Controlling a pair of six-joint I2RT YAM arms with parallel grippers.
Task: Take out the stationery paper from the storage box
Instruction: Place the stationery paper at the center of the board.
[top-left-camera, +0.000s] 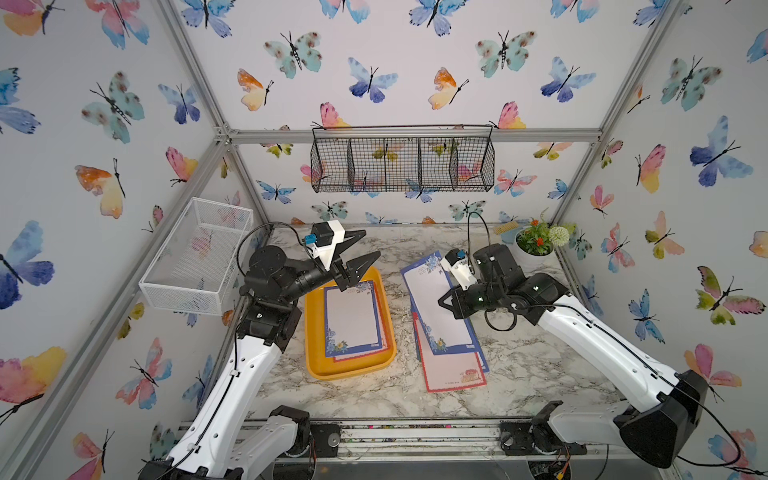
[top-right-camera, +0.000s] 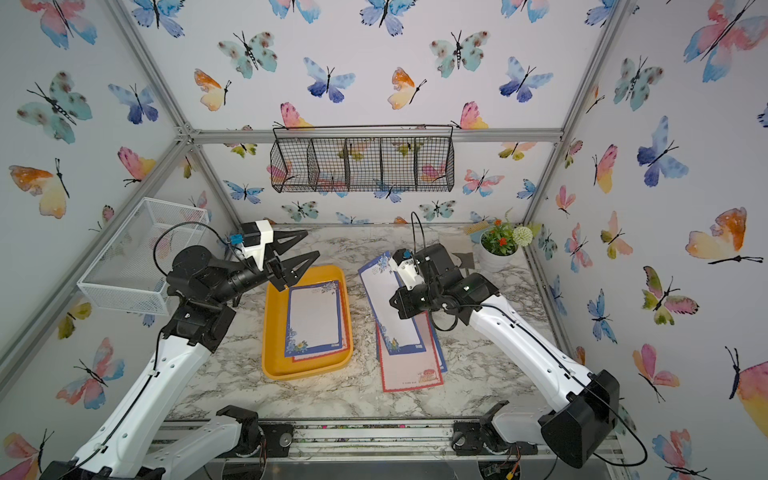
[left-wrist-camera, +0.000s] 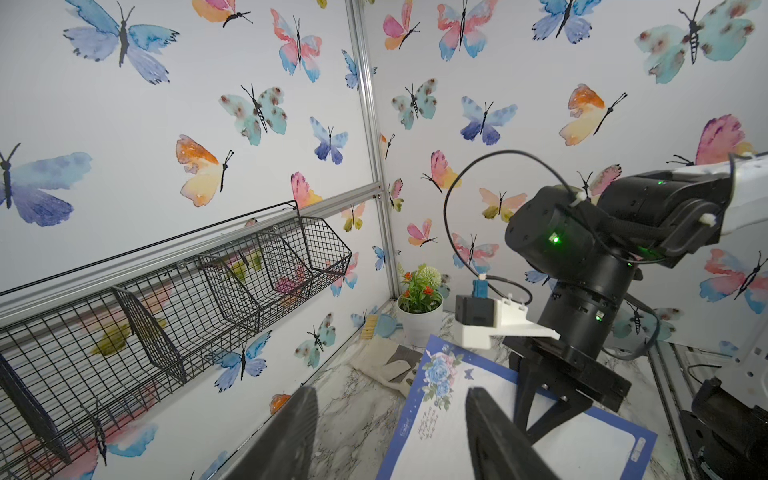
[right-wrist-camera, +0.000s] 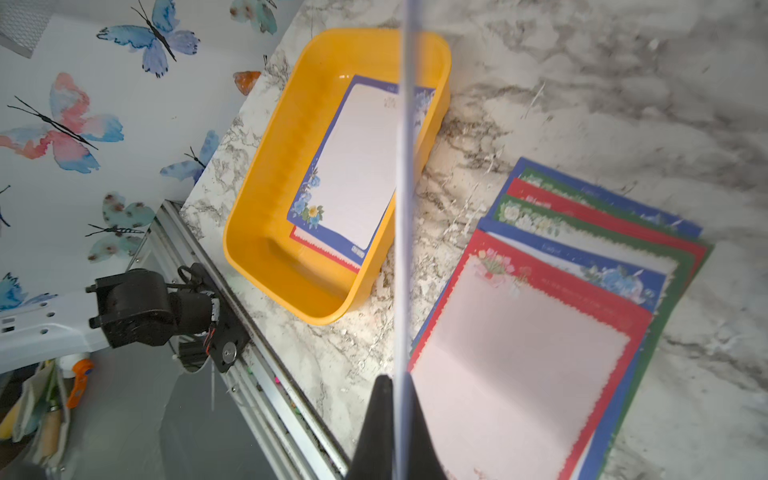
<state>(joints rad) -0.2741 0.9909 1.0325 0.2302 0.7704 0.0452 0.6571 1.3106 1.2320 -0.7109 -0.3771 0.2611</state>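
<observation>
The yellow-orange storage box (top-left-camera: 314, 332) (top-right-camera: 274, 328) (right-wrist-camera: 282, 166) lies left of centre on the marble table. Stationery paper lies in it: a blue-bordered sheet (top-left-camera: 353, 320) (right-wrist-camera: 357, 166) on top of a red-bordered one. My left gripper (top-left-camera: 372, 243) (top-right-camera: 312, 243) (left-wrist-camera: 392, 392) hovers open and empty over the box's far end. My right gripper (top-left-camera: 441, 301) (right-wrist-camera: 395, 384) is shut on another blue-bordered sheet (top-left-camera: 432, 291) (left-wrist-camera: 453, 436), held above a fanned pile of sheets (top-left-camera: 453, 370) (right-wrist-camera: 519, 353) right of the box. The right wrist view shows that held sheet edge-on.
A white mesh basket (top-left-camera: 199, 257) hangs on the left wall. A black wire basket (top-left-camera: 403, 164) hangs on the back wall. A white flower pot (top-left-camera: 536, 245) and a small brush (top-left-camera: 507, 228) stand at the back right corner.
</observation>
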